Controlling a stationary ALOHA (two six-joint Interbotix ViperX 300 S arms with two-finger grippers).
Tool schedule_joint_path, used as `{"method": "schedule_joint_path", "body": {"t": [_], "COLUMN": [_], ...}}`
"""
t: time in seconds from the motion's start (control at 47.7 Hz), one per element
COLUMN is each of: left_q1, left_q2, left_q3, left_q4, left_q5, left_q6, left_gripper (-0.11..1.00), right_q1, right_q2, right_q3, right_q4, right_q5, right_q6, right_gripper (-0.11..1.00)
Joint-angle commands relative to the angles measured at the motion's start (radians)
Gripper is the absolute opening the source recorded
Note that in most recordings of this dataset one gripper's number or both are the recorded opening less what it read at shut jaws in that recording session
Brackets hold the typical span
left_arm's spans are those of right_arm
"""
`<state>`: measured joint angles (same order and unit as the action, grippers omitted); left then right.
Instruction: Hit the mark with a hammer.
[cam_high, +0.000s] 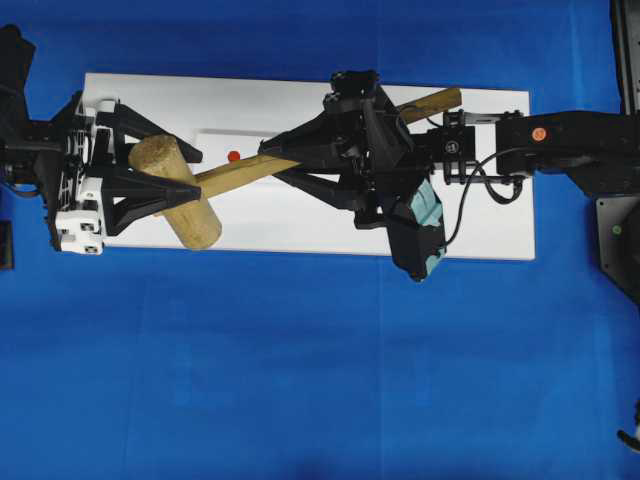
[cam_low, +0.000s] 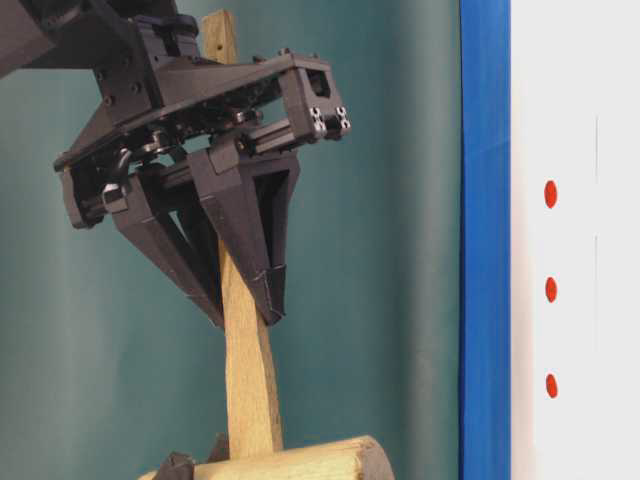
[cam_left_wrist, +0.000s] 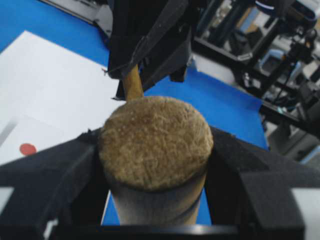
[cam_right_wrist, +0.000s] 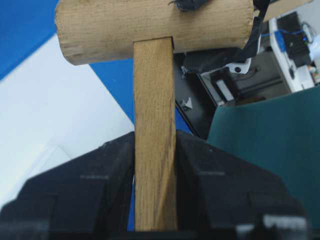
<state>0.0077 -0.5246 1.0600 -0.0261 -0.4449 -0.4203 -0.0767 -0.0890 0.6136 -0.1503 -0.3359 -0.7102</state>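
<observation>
The hammer (cam_high: 190, 185) is held above the white board (cam_high: 480, 215) near its left end: left hand (cam_high: 170, 190) clenched on the head, right hand (cam_high: 285, 160) on the handle. Strike pending; the visible dot (cam_high: 233, 156) is probably the mark.

- A robotics lab or test bench, not a home.
- A desk covered in plain blue cloth (cam_high: 300, 380), with a white board (cam_high: 480, 200) laid flat on it.
- Two black robot arms (cam_high: 570, 140) mounted at opposite ends of the desk, with exposed cables.
- A dark green backdrop (cam_low: 380, 250) behind the bench.
- Blurred metal frames, stands and wiring (cam_left_wrist: 270, 45) crowd the background.
</observation>
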Motion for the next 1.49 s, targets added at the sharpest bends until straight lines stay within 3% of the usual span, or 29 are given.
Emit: {"method": "schedule_joint_path", "body": {"t": [0.0, 0.21, 0.587, 0.692, 0.881, 0.965, 1.091, 1.385, 1.469], "left_q1": [0.0, 0.0, 0.003, 0.005, 0.006, 0.005, 0.005, 0.005, 0.006], "left_q2": [0.0, 0.0, -0.009, -0.011, -0.011, -0.011, -0.005, 0.0, 0.0], "left_q3": [-0.023, -0.023, -0.02, -0.018, -0.021, -0.023, -0.025, -0.038, -0.041], "left_q4": [0.0, 0.0, 0.002, 0.002, 0.003, 0.006, 0.009, 0.009, 0.009], "left_q5": [0.009, 0.018, 0.02, 0.021, 0.026, 0.031, 0.052, 0.123, 0.123], "left_q6": [-0.003, -0.002, 0.003, 0.003, 0.005, 0.012, 0.08, 0.419, 0.468], "left_gripper": [0.45, 0.45, 0.45, 0.45, 0.45, 0.45, 0.45, 0.45, 0.45], "right_q1": [0.002, 0.002, 0.002, 0.002, 0.011, 0.012, 0.018, 0.028, 0.029], "right_q2": [-0.038, -0.04, -0.038, -0.04, -0.041, -0.052, -0.077, -0.109, -0.107], "right_q3": [-0.032, -0.034, -0.041, -0.041, -0.043, -0.041, -0.038, -0.046, -0.048], "right_q4": [0.011, 0.044, 0.058, 0.061, 0.061, 0.061, 0.063, 0.063, 0.063], "right_q5": [-0.008, 0.0, 0.104, 0.138, 0.181, 0.192, 0.213, 0.302, 0.325], "right_q6": [0.003, 0.003, 0.021, 0.058, 0.118, 0.141, 0.184, 0.396, 0.451], "right_gripper": [0.1, 0.1, 0.11, 0.31, 0.87, 0.94, 0.92, 0.92, 0.92]}}
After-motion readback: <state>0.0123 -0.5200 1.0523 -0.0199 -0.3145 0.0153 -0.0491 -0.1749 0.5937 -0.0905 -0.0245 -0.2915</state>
